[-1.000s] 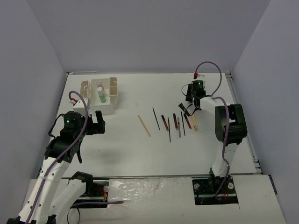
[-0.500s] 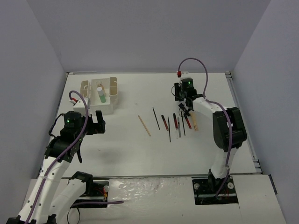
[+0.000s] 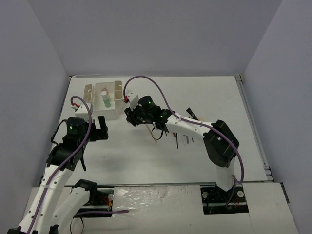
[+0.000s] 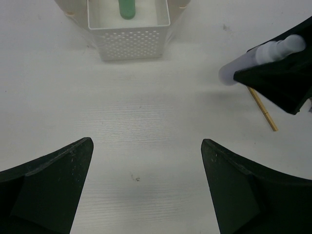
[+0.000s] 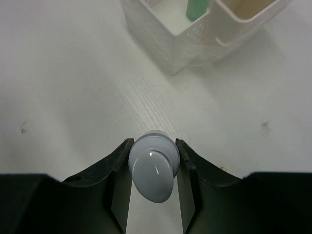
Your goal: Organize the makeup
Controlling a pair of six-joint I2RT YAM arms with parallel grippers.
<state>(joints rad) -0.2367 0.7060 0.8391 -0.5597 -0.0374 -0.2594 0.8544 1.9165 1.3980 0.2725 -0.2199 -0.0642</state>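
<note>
White table (image 3: 146, 161) fills the overhead view, with the white-and-beige box (image 3: 111, 113) at its far left and a green bottle (image 3: 105, 101) standing inside. The right arm stretches across from the right side, and the right gripper (image 3: 130, 116) sits just right of the box. What it carries is too small to make out from here. Below that arm a tan stick (image 3: 155, 138) lies on the table, and a few thin pencils (image 3: 191, 112) show below the arm, to the right. The left gripper (image 3: 97, 127) hovers near the box's near wall.

From the left wrist, the left gripper (image 4: 146, 185) has its jaws spread wide with only bare table between them. The box's perforated wall (image 4: 129, 44) lies ahead on the far side, and the green bottle (image 4: 126, 7) shows just over the rim. At the right the right gripper (image 4: 280, 83) holds a grey bottle (image 4: 253, 61) tilted above the table (its lower end points left, toward the box), and the tan stick (image 4: 263, 111) lies beside it.

From the right wrist, the right gripper (image 5: 153, 144) is clamped on the grey bottle (image 5: 153, 168), one finger (image 5: 114, 180) pressing each side. The bottle is clear of the table and not yet in the box (image 5: 165, 41), which lies ahead at the far side. The green bottle (image 5: 197, 7) stands in the perforated section, beside a beige compartment (image 5: 248, 14).
</note>
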